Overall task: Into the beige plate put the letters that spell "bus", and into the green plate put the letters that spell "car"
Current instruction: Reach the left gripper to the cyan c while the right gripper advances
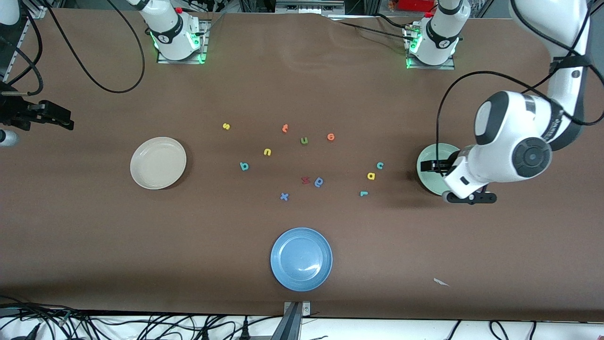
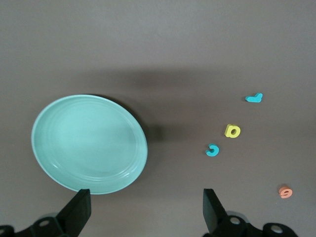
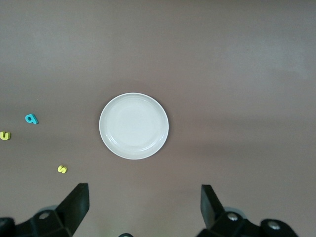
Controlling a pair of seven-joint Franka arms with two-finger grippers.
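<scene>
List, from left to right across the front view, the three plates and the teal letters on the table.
beige plate → teal b → blue plate → teal r → teal c → green plate

Brown matte table [image 1: 302,85] filling nearly the whole front view, faintly creased near the middle of its edge by the bases. Metal mounting plates [image 1: 181,59] glowing green there. Black cables [image 1: 94,80] looping over the surface at both ends. More cables [image 1: 141,326] tangled on a white strip along the edge nearest the front camera, around a grey metal bracket [image 1: 295,318]. Small white scrap [image 1: 441,282] lying on the brown surface. Soft, even overhead light, blurred shadows.
</scene>
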